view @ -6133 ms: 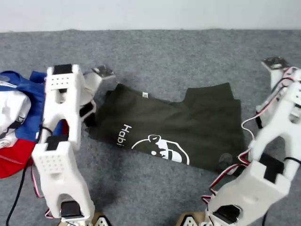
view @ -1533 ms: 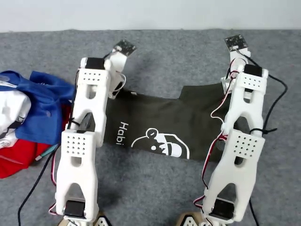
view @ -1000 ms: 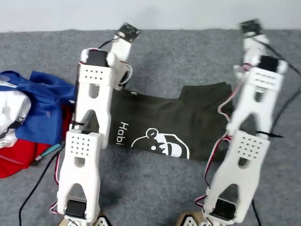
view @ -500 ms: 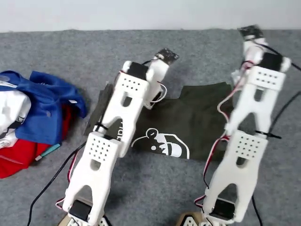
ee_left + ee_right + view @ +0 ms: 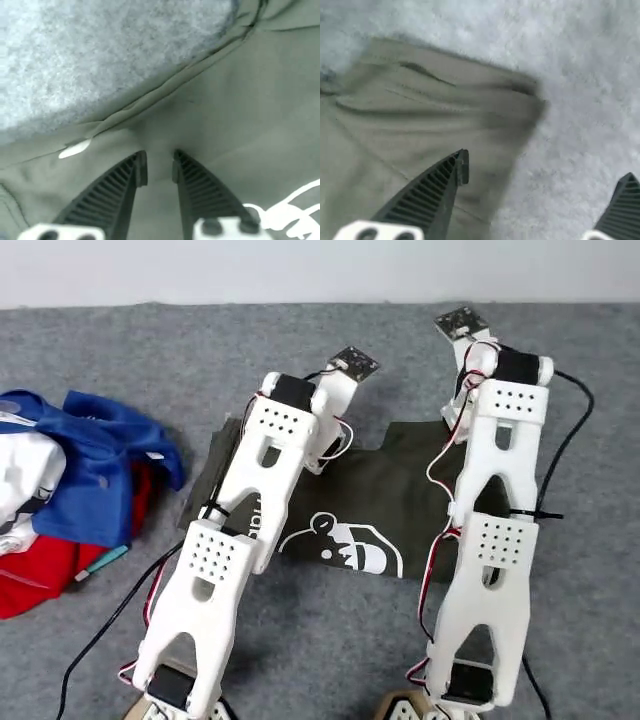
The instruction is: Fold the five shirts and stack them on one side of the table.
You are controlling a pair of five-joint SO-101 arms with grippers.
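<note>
Shirt (image 5: 400,502) judged limp, light, slip-prone: my left pincer (image 5: 158,157) slightly open over cloth beside its collar seam, right pincer (image 5: 546,164) released above a corner.

The left arm (image 5: 262,462) extends forward and leans across toward the right arm (image 5: 498,470), wrist pitched down. The left gripper (image 5: 159,169) has its fingers drawn almost together, with a thin slit between the tips. The right arm reaches straight ahead, wrist pitched down, and the right gripper (image 5: 545,172) is fully spread, fingers wide apart.
</note>
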